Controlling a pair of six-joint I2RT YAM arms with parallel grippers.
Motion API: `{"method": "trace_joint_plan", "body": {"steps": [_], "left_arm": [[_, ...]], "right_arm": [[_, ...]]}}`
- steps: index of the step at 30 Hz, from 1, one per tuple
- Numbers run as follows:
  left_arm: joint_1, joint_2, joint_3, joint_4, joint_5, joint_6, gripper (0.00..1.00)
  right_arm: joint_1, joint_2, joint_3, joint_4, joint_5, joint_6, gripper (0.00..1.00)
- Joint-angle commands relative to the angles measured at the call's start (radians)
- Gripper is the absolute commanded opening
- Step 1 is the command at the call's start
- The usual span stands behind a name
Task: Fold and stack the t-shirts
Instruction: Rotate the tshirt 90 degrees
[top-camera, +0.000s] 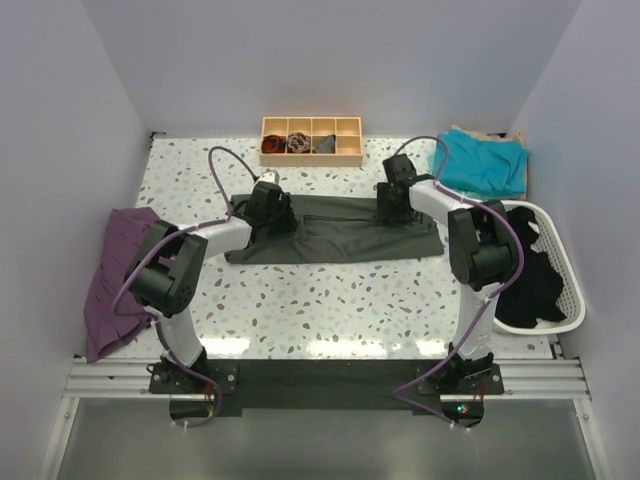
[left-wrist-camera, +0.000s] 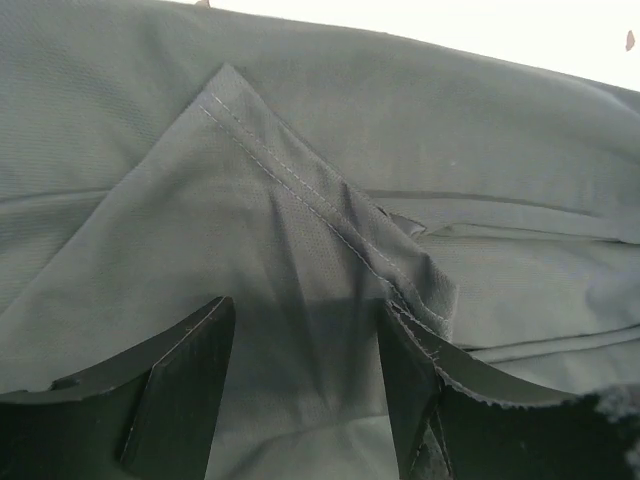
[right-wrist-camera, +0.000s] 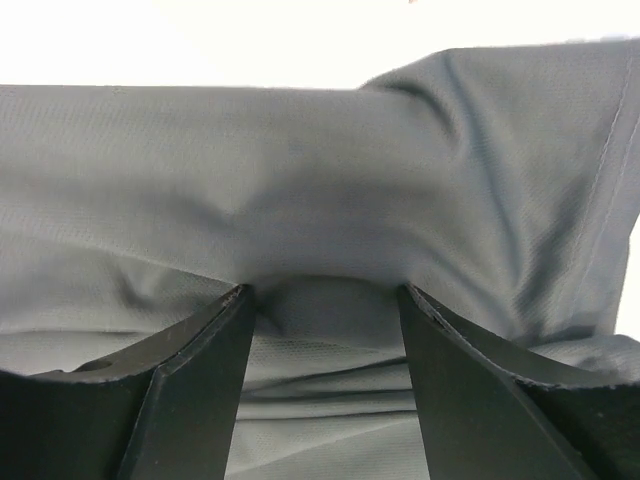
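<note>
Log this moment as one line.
grey shirt: flat mid-table | left end effector: open over it | right end effector: open over it

No text, label, brand, number or sign can be read in any view. The grey shirt (top-camera: 340, 238) shows plain cloth and a stitched hem only. The wooden tray (top-camera: 310, 158) and the white basket (top-camera: 556, 252) are too small to make out any print.
</note>
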Motion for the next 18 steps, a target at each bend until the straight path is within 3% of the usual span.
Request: {"method": "trace_joint_plan", "body": {"steps": [1, 11, 18], "left_arm": [[0.012, 0.054, 0.019, 0.062, 0.024, -0.017, 0.64], [0.021, 0.273, 0.231, -0.015, 0.147, 0.129, 0.63], [0.018, 0.416, 0.462, -0.116, 0.363, 0.204, 0.61]], "right_arm": [[0.001, -0.043, -0.128, -0.061, -0.068, 0.061, 0.63], [0.065, -0.301, -0.502, -0.028, -0.207, 0.132, 0.61], [0.329, -0.4, -0.599, -0.091, -0.255, 0.164, 0.61]]}}
